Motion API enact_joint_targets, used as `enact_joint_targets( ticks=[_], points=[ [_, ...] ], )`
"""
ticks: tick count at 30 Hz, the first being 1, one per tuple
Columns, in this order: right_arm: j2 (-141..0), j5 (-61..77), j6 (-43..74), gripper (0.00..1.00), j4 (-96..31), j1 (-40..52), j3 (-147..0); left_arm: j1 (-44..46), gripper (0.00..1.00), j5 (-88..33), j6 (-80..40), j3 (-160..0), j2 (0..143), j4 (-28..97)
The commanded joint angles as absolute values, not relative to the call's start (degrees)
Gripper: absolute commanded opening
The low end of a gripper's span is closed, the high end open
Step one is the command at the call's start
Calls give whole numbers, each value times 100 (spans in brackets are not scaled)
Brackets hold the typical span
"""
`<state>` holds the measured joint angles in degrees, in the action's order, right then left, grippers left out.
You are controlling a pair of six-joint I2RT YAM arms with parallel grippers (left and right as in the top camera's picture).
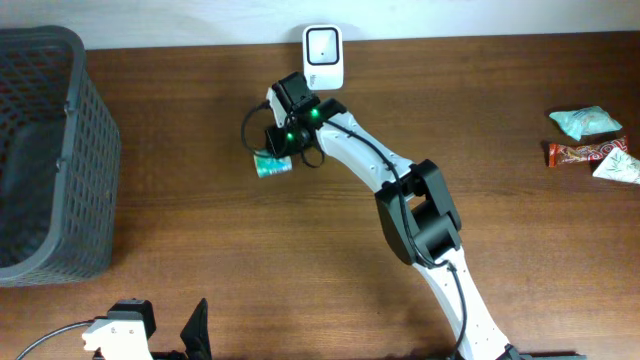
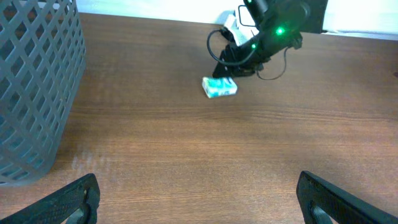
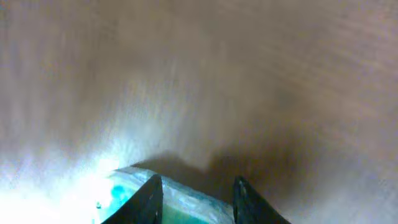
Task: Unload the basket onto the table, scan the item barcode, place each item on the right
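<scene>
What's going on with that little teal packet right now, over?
Left gripper open, well away from the packet. Right gripper astride teal packet on the table, grip unconfirmed. White scanner close behind; no obstruction seen.

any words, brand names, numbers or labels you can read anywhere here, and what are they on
No text is legible in any view.
teal packet: has print, too blurred to read.
white scanner: no marking can be made out.
red-brown snack bar: print too small to read.
pale green packet: too small to read.
white packet: too small to read.
</scene>
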<state>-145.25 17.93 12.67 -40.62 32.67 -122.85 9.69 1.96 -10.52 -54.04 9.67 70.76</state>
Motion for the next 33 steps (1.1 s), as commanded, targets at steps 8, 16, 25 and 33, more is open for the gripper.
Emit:
enact_joint_targets(
  ticks=[8,16,25,33],
  points=[
    [-13325,1708,749,56,-5035,3256,-12298,958,99,237,-1072,-5393,928,7065],
    [-13557,1732,-2655,73,-5813,3253,-12291,958,99,237,-1072,-5393,928,7065],
    [-14011,2628,-2657,76,-5481,3271,-12289,958,99,237,-1072,-5393,928,7065],
    [-14193,2615,-2659,76,-5454,3267,-12291,958,99,237,-1072,-5393,928,7065]
  ],
)
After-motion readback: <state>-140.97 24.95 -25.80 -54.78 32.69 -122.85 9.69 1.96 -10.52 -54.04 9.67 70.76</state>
